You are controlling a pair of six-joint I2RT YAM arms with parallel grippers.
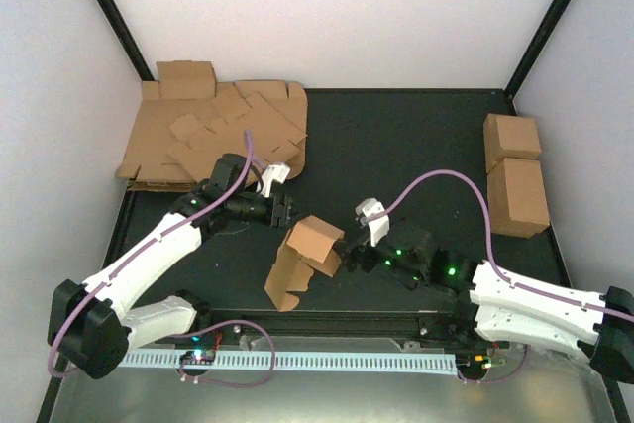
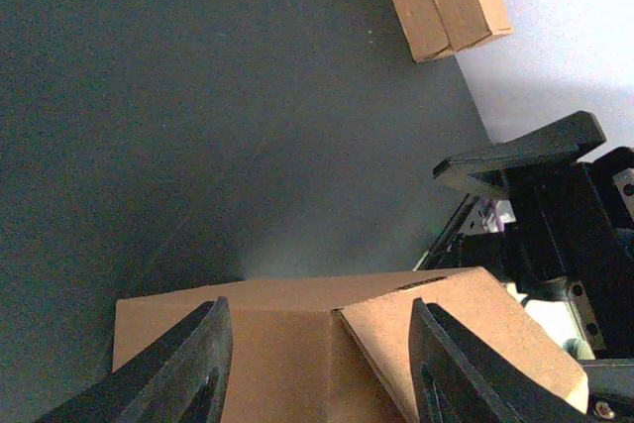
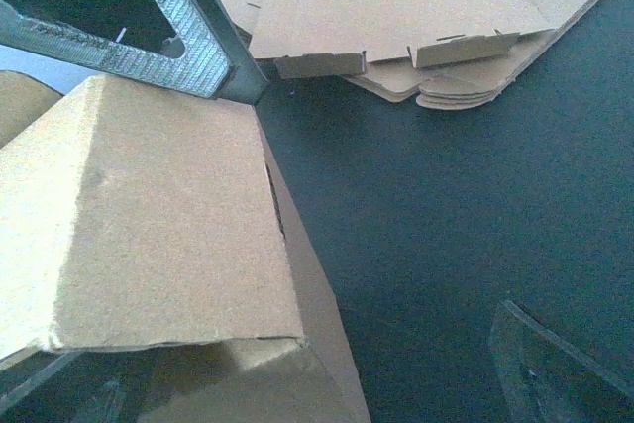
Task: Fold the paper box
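The paper box (image 1: 309, 250) is a half-folded brown cardboard piece that stands on the dark mat between the two arms. My left gripper (image 1: 282, 213) is at its upper left corner. In the left wrist view its black fingers (image 2: 188, 369) stand apart over the box's flat brown face (image 2: 287, 344), with a loose flap (image 2: 466, 329) on the right. My right gripper (image 1: 355, 257) sits against the box's right side, jaws wide open. In the right wrist view a folded panel (image 3: 149, 225) fills the left, and a clear fingertip (image 3: 540, 364) shows at the lower right.
A heap of flat cardboard sheets (image 1: 223, 136) lies at the back left, also in the right wrist view (image 3: 416, 7). Two folded brown cuboids (image 1: 515, 170) stand at the right edge of the mat. A slotted white rail (image 1: 327, 359) runs along the near edge.
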